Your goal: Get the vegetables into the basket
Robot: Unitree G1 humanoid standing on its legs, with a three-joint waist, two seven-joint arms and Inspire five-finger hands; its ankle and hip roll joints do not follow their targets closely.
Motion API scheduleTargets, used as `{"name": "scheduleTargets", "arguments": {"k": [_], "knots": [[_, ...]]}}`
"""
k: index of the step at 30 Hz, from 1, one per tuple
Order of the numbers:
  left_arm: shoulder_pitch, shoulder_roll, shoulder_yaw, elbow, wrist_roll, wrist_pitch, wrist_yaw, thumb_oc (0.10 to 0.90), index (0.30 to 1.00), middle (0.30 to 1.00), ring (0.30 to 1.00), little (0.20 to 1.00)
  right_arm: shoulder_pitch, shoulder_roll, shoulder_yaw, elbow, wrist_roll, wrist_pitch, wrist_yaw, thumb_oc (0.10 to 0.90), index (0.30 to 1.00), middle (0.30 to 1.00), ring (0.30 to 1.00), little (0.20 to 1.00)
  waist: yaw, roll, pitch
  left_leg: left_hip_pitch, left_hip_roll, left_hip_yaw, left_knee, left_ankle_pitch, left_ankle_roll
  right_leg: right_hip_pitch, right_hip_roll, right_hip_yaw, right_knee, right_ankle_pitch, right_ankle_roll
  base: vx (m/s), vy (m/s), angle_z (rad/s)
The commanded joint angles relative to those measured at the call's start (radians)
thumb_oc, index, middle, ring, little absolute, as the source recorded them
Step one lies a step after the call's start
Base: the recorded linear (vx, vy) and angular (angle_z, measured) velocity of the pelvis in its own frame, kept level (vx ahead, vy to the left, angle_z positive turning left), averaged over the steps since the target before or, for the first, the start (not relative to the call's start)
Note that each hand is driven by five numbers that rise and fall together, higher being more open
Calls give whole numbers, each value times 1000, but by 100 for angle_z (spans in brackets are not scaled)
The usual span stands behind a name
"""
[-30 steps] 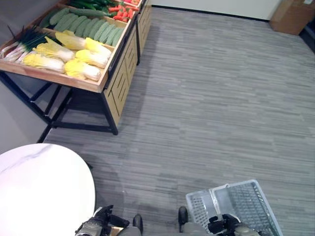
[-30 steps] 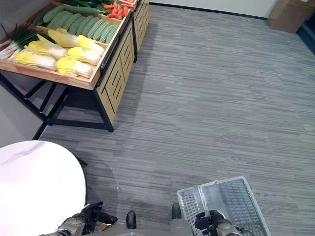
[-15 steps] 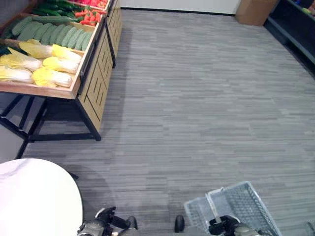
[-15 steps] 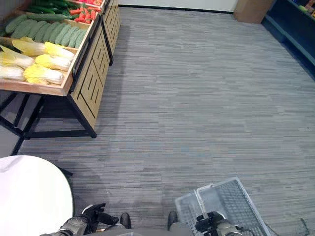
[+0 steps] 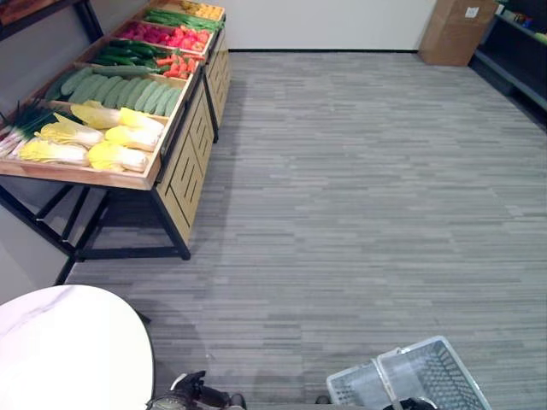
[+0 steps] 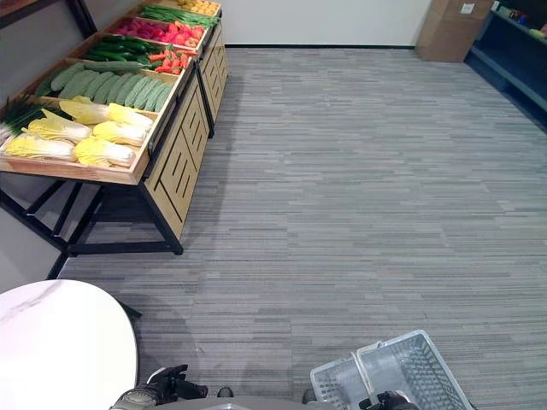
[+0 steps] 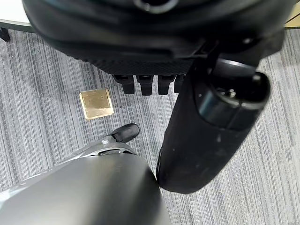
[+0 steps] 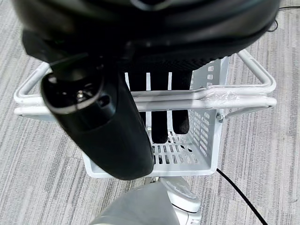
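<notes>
The right hand is carrying the white plastic basket by its handles: its fingers are hooking down over the two white bars, with the thumb on the near side, so the open-lattice basket is hanging just below the palm and is showing nothing inside it. In the head views the same basket is sitting low at the robot's right side, above grey striped carpet.

The left hand is hanging at the robot's left side and holding nothing; its fingers are open and straight, and the thumb is sticking forward beside them. Below that hand, on the carpet, a small square brass floor plate is lying (flat, set into the floor). Just beside the left hand, further to its left, the rounded edge of a white marble-look table is showing.

The vegetables are lying well away from both hands, ahead and to the left, on a wooden display stand with black legs. Napa cabbages are filling the nearest compartment, with green onions at its outer end. Pale green cucumbers are lying in the next compartment, then dark green cucumbers beside orange carrots. A cardboard box is standing by the far wall.
</notes>
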Motion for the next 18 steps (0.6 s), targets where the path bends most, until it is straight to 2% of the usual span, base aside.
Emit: {"name": "scheduleTargets", "arguments": {"k": [1,10,14,17,18], "knots": [[-26,12,-5,57,57,0,1,900,1000,1000,1000,1000,-59,45,26,40,-4,-11,9,400,300,300,300,300,-4,-49,8,0,-40,-63,-19,-23,-21,-10,-37,36,0,-16,74,0,0,0],[-26,14,1,57,56,-1,-4,900,1000,1000,1000,1000,-50,45,20,39,1,-10,20,400,300,300,300,300,0,-60,11,17,-52,-65,-11,-42,-7,3,-56,42,15,-19,80,35,57,0],[-28,20,5,55,44,0,-8,900,1000,1000,1000,1000,-55,39,4,36,14,-9,17,400,300,300,300,300,4,-66,21,4,-71,-67,1,-56,14,-29,-79,54,84,-29,92,17,105,0],[-33,28,17,48,31,1,-10,900,1000,1000,1000,1000,-63,33,-13,27,34,-9,17,400,300,300,300,300,7,-66,50,6,-90,-67,17,-83,44,-107,-96,68,244,-16,116,4,148,-5],[-34,28,17,48,31,2,-10,900,1000,1000,1000,1000,-63,32,-13,27,34,-9,17,400,300,300,300,300,8,-66,49,5,-91,-65,18,-83,44,-110,-97,70,248,-17,116,28,125,-17]]}}
